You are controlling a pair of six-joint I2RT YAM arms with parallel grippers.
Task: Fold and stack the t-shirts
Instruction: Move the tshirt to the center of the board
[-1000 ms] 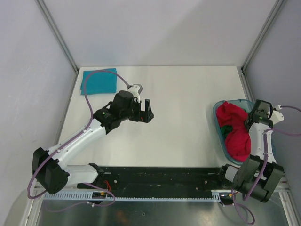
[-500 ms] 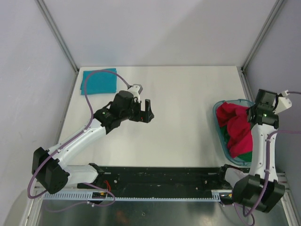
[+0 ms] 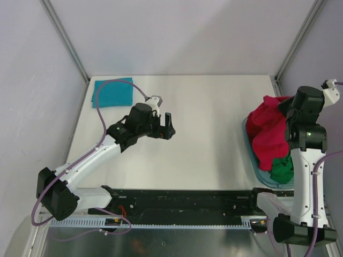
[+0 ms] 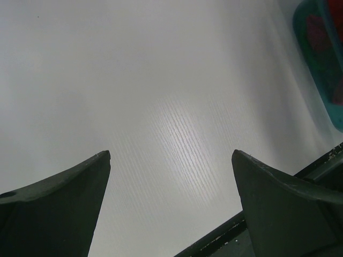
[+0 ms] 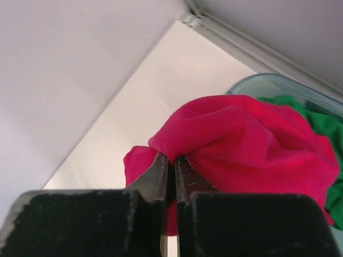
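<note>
The right gripper (image 5: 170,161) is clenched on a bunched fold of the red shirt (image 3: 266,130), its two fingers pressed together with the cloth pinched between them. The shirt hangs from that pinch at the far right of the table (image 3: 209,107), above the far end of the plastic tub (image 3: 250,152). In the overhead view its long axis runs from the gripped bunch at the far end back toward the near end of the tub, the lower part draping down into it and spilling a little over the left rim. The cloth is crumpled, so which end is collar or hem cannot be told. The green shirt (image 3: 282,168) lies crumpled in the near end of the tub, partly under the red one. The teal shirt (image 3: 112,92) lies folded flat as a rectangle at the far left corner of the table, long side running left to right and slightly skewed. The left gripper (image 4: 170,155) hovers over bare tabletop left of centre, jaws spread wide and holding nothing, well apart from every shirt.
</note>
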